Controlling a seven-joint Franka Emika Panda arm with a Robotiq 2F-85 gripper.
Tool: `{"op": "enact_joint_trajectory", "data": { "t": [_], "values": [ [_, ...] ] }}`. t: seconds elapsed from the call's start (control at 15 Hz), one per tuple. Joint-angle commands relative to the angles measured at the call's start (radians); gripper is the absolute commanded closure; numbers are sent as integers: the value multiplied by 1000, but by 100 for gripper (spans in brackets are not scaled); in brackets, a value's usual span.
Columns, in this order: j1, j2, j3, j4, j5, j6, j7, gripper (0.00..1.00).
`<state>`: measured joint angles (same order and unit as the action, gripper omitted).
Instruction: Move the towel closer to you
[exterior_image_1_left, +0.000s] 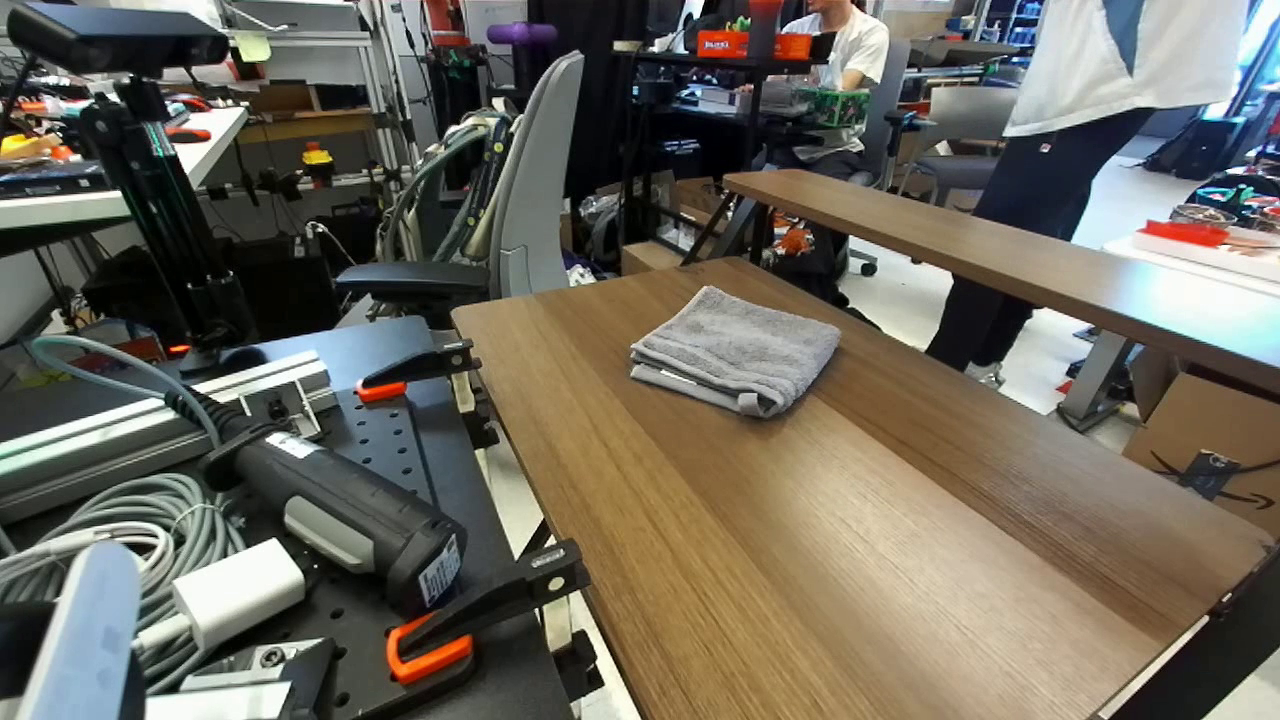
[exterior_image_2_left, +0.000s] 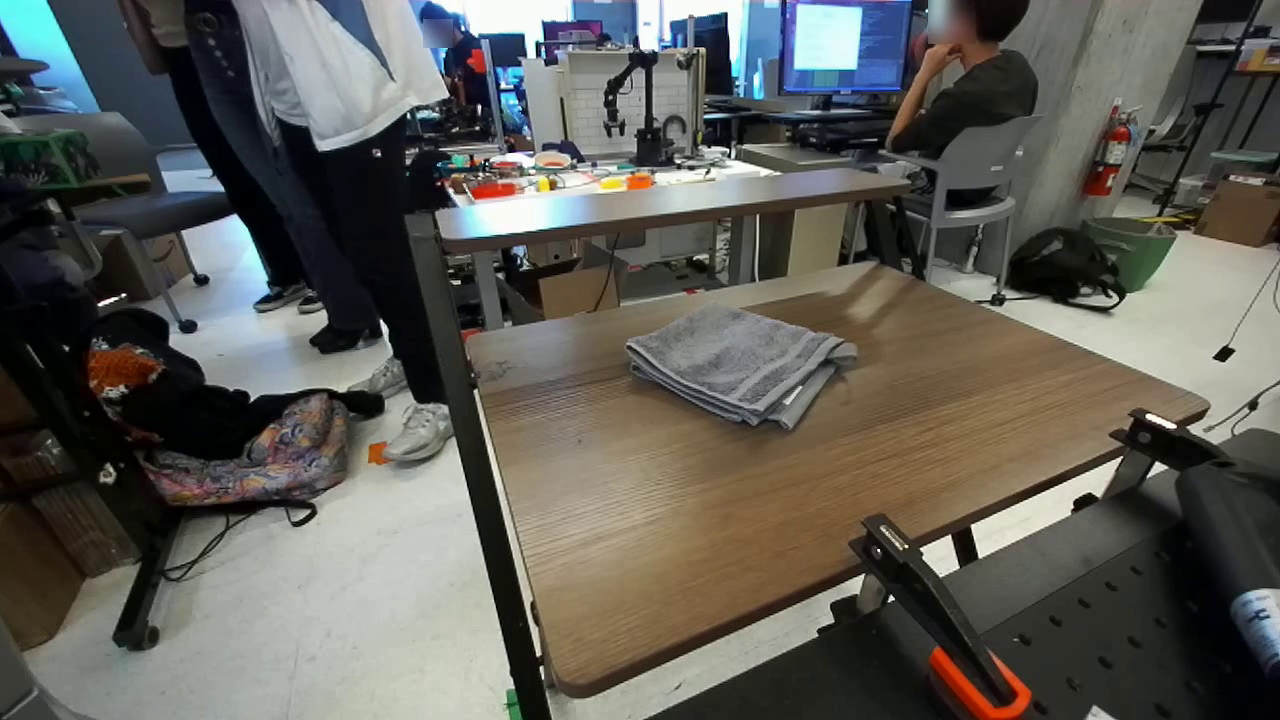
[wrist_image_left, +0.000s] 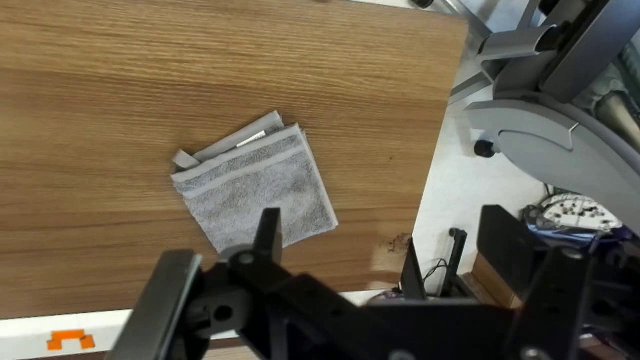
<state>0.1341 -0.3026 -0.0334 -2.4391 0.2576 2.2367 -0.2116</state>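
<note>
Towel (exterior_image_1_left: 735, 350): grey, folded to a rough square with layered edges, lying flat on the worktop (exterior_image_2_left: 690, 540); a small loop (wrist_image_left: 186, 159) and a white label (wrist_image_left: 251, 139) show along one edge.
My fingers (wrist_image_left: 270, 235): spread wide; in my wrist view one of them hides a bit of the towel, and I see worktop and floor (wrist_image_left: 440, 195) between the two. How high above the towel I hold them, I cannot tell.
Worktop: brown, wood-grained, reaching out past the towel on every side.
Raised board (exterior_image_1_left: 1000, 252): brown too, higher than the towel and apart from it in both exterior views.
Chair (wrist_image_left: 545, 140): grey, off the worktop, to the right of the towel in my wrist view.
Pegboard (exterior_image_2_left: 1060, 570): black, on the side of the towel opposite the raised board.
Clamps (exterior_image_1_left: 500, 597): two, black and orange, at the pegboard's edge facing the towel.
Hand tool (exterior_image_1_left: 370, 505): black with a grey patch, on the pegboard, left of the towel in an exterior view.
Adapter (exterior_image_1_left: 240, 592): white, beside a cable coil (exterior_image_1_left: 190, 500), farther from the towel than the hand tool.
Person (exterior_image_1_left: 1120, 100): standing in white top and dark trousers, beyond towel and raised board.
</note>
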Motion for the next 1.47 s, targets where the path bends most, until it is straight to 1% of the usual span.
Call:
{"op": "enact_joint_trajectory", "data": {
  "t": [0.0,0.2,0.33,0.4,0.6,0.73,1.0,1.2,1.4],
  "values": [
    [-15,113,21,-19,1,185,2,0],
    [-15,250,29,-18,-4,338,4,0],
    [-20,352,39,6,-11,435,25,0],
    [-23,396,43,19,-14,465,33,0],
    [-33,556,48,83,-63,577,99,0],
    [-22,654,30,136,-129,636,179,0],
    [16,797,-15,241,-226,658,305,0],
    [27,869,-21,311,-231,634,354,0],
    [38,920,-26,355,-229,628,374,0]
  ]
}}
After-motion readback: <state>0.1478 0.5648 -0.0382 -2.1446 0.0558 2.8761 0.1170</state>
